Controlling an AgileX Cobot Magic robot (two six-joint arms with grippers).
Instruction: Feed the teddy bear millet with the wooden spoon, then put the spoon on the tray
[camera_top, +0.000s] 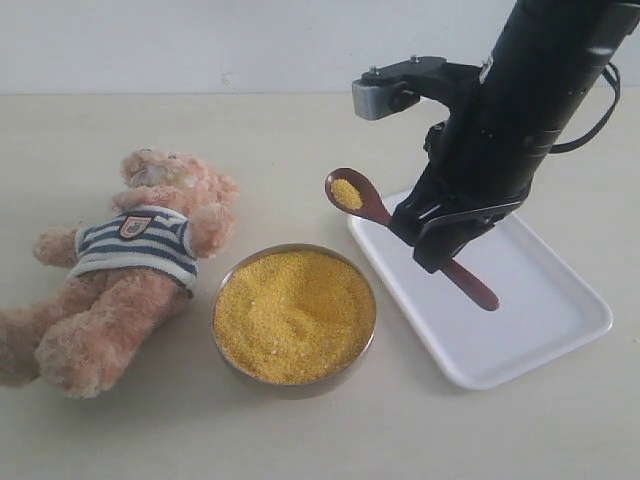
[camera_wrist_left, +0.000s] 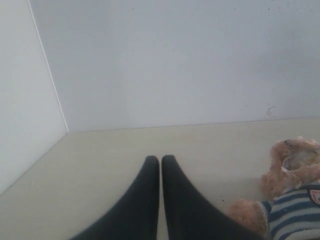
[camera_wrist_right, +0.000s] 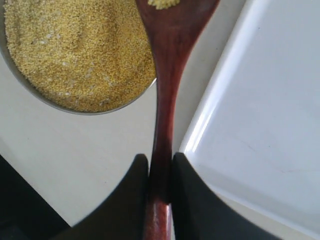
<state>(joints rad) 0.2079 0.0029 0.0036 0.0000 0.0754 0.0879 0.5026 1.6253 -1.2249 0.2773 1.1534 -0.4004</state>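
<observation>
My right gripper (camera_top: 425, 232) (camera_wrist_right: 160, 162) is shut on the handle of the wooden spoon (camera_top: 372, 208) (camera_wrist_right: 167, 90), held in the air between bowl and tray. The spoon's round end carries a small heap of millet (camera_top: 347, 193) (camera_wrist_right: 161, 3). More millet (camera_top: 294, 315) (camera_wrist_right: 75, 55) fills the round metal bowl (camera_top: 224, 358). The teddy bear (camera_top: 130, 260) (camera_wrist_left: 292, 197) in its striped shirt lies on the table at the left, left of the bowl. The white tray (camera_top: 540, 320) (camera_wrist_right: 260, 115) lies to the right, under the spoon's handle end. My left gripper (camera_wrist_left: 160, 161) is shut on nothing, high over bare table beside the bear.
White walls close off the table at the back and at the left corner (camera_wrist_left: 67, 131). The right arm's dark body (camera_top: 520, 110) reaches in from the top right above the tray.
</observation>
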